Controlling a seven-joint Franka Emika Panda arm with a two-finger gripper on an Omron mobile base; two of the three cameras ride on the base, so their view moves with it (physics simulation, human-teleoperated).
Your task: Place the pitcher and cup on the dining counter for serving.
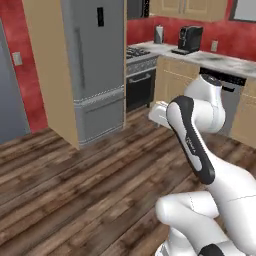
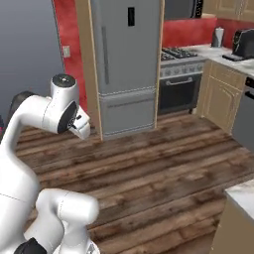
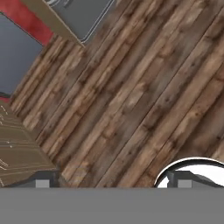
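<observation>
Below my gripper (image 3: 113,180) lies bare wood floor (image 3: 131,96), the refrigerator (image 3: 81,13) beyond it. My fingers are spread wide, holding nothing.

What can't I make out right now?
- Two dark finger tips: hand view's bottom edge cuts them, but the grip is plainly open and empty.
- White-grey marble slab: right base view, only a corner; frame edge cuts the rest.
- Tall grey fridge: top cut off.
</observation>
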